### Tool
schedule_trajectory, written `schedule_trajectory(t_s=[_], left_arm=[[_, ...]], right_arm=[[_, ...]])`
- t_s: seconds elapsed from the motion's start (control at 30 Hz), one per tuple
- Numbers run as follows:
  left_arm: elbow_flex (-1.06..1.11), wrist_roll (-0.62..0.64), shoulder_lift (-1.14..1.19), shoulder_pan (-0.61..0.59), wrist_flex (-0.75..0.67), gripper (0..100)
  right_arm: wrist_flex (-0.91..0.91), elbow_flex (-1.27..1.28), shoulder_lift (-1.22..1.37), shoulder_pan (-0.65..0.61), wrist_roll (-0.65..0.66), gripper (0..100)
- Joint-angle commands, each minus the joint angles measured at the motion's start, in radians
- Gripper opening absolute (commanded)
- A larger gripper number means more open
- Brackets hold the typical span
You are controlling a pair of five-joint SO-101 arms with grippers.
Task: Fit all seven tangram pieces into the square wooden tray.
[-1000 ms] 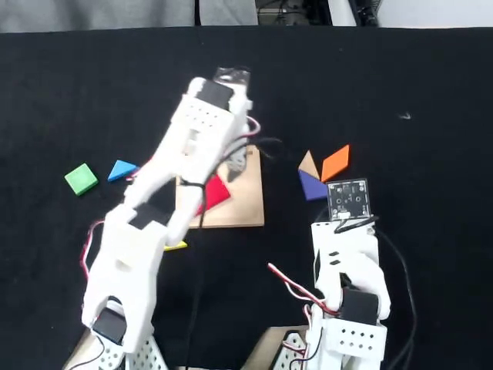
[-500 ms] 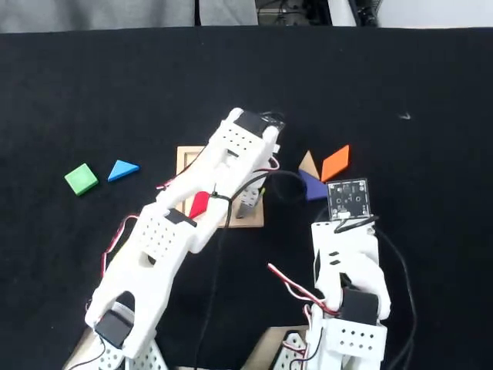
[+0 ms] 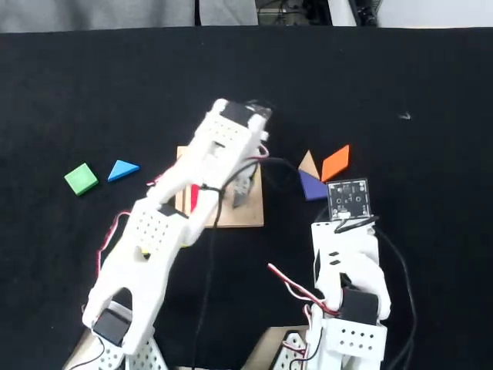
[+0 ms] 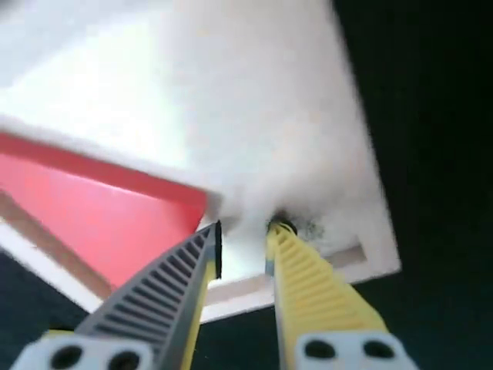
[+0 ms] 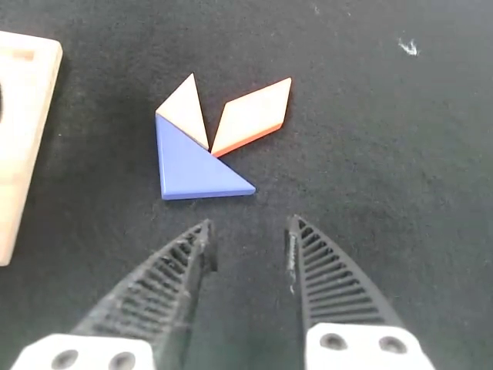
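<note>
The square wooden tray (image 3: 250, 214) lies mid-table under my left arm. A red triangle (image 4: 100, 227) lies inside it, and a sliver of the red triangle (image 3: 192, 197) shows beside the arm. My left gripper (image 4: 244, 229) hangs low over the tray floor (image 4: 254, 100), near a corner, narrowly open and holding nothing; from above, the left gripper (image 3: 240, 193) sits over the tray's right part. A dark blue triangle (image 5: 192, 166), a tan triangle (image 5: 185, 110) and an orange parallelogram (image 5: 253, 116) lie together ahead of my open, empty right gripper (image 5: 248, 227).
A green square (image 3: 81, 179) and a light blue triangle (image 3: 123, 169) lie on the black cloth at the far left. The tray's edge (image 5: 23, 139) is to one side of the right gripper. The right arm's wrist (image 3: 349, 199) sits just in front of the three-piece cluster.
My left arm came down toward the tray, with little sideways movement. The red triangle shows less from above. The right arm has not moved.
</note>
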Motion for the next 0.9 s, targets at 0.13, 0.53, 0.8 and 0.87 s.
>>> schedule_trajectory(t_s=[0.13,0.53,0.8,0.87], left_arm=[[-0.102,-0.011,-0.009,-0.093,0.000,11],[0.090,-0.012,-0.175,-0.093,0.003,11],[0.318,-0.012,-0.654,-0.151,0.003,11],[0.401,-0.011,-0.812,-0.189,0.002,11]], right_arm=[[0.023,-0.002,-0.093,-0.015,0.011,15.5],[0.023,-0.002,-0.093,-0.015,0.011,15.5],[0.006,-0.002,-0.093,-0.012,0.005,15.8],[-0.014,-0.002,-0.093,-0.009,0.003,15.8]])
